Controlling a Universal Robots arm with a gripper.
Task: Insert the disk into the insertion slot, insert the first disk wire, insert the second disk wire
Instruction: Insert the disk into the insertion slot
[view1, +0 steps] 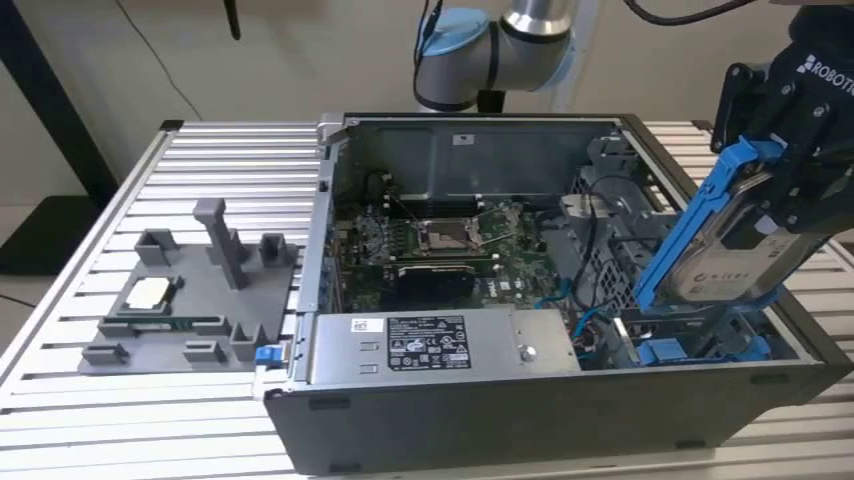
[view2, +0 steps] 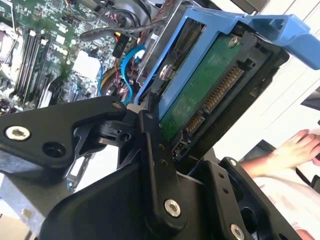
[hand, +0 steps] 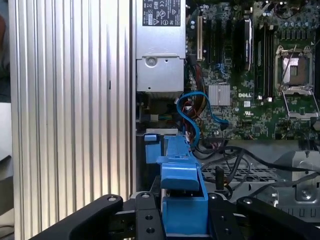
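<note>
The gripper (view1: 778, 195) is clamped on the disk (view1: 721, 258), with its fingers (view2: 151, 150) pressed against the disk's two broad faces. The disk hangs tilted from the gripper. Its label side shows in the exterior view, and its green circuit board (view2: 207, 92) with the connectors shows in the second wrist view. The insertion slot (view1: 687, 345) lies below the gripper, inside the open computer case (view1: 467, 122). The lower end of the disk is near the slot's blue rails; whether it touches them cannot be determined. In the first wrist view, a loose blue cable (hand: 191, 121), the motherboard (hand: 240, 100) and the power supply (hand: 160, 55) lie beyond the gripper inside the case. The case rests on a slatted table (view1: 200, 150).
</note>
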